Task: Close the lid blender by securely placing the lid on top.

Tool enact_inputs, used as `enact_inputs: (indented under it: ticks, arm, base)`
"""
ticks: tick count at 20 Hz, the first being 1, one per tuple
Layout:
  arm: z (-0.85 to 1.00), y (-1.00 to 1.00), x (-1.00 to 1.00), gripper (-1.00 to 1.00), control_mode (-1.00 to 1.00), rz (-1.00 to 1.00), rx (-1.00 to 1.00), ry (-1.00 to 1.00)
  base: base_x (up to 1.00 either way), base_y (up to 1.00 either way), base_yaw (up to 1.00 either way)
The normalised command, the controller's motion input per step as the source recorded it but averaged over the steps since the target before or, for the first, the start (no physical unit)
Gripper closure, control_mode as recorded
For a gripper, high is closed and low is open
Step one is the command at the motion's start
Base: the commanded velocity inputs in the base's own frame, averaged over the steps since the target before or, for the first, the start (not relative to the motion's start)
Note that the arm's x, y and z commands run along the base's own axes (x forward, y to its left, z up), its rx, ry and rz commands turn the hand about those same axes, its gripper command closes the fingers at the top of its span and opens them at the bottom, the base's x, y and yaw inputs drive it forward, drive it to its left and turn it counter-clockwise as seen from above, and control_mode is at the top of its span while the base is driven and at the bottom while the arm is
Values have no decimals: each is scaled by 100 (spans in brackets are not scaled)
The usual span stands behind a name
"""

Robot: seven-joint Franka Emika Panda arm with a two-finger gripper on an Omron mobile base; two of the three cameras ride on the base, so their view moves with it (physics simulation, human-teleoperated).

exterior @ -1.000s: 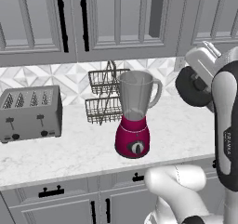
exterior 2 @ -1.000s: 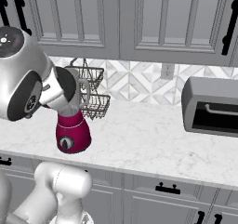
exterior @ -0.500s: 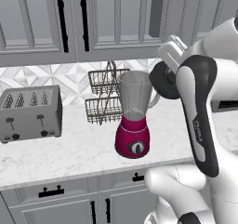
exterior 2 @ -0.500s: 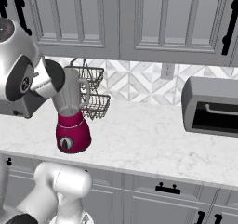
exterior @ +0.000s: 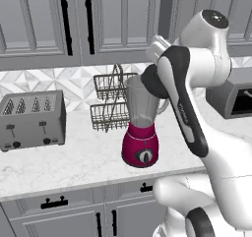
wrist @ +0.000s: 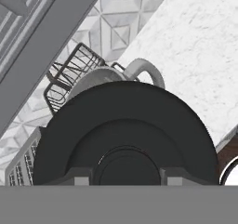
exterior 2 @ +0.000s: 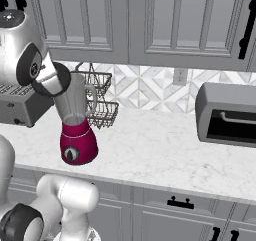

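Black and round, the lid (wrist: 125, 135) sits closest in the hand view, clamped between the two fingertips of the gripper (wrist: 126, 175). Past its far edge the rim and side handle of the blender (wrist: 139, 72) show, so the lid hangs short of the jar mouth, on the robot's side. In the left base view the lid (exterior: 151, 81) is near the jar's rim, tilted, and the blender (exterior: 141, 128) stands near the counter's (exterior: 74, 162) front edge. Behind it a wire rack (exterior: 110, 103) stands against the backsplash. A grey toaster (exterior: 32, 119) sits toward the counter's left end.
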Motion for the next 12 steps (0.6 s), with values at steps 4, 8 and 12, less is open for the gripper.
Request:
enact_inputs:
  ticks: [4,8,12]
  arm:
    - [0,8,40,100,-100,0,-1,11]
    - [0,0,40,100,-100,0,0,4]
    - [0,0,46,100,-100,0,0,1]
  base:
    - [0,0,0]
    - [0,0,0]
    - [0,0,0]
